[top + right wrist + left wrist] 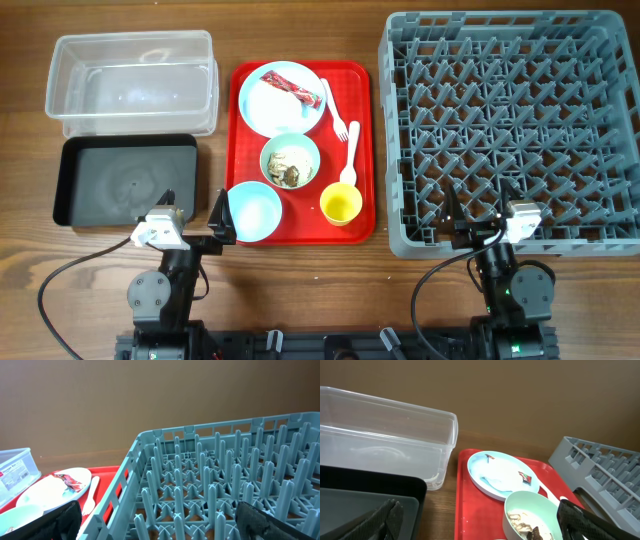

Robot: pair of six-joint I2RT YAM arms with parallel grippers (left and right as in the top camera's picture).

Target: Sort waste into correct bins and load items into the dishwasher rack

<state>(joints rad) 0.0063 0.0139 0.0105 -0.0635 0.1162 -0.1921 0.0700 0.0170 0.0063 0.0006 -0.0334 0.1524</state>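
Note:
A red serving tray (240, 150) holds a pale blue plate (265, 105) with the red-and-white wrapper (292, 88) on it. It also holds a white fork (335, 112), a spoon (350, 155), a pale green bowl (268, 150) of food scraps (290, 168), a pale blue bowl (254, 212) and a yellow cup (340, 204). The grey rack (400, 150) stands to the right. The clear tub (60, 90) and black tray (70, 190) stand to the left. My left gripper (192, 215) is open and empty between the black tray and the blue bowl. My right gripper (478, 222) is open and empty at the rack's near edge.
The left wrist view shows the green bowl (520, 505) just ahead of the jaws (480, 527), the plate (495, 477) behind it. The right wrist view looks over the rack's pegs (225, 470). Bare wooden table lies along the front edge.

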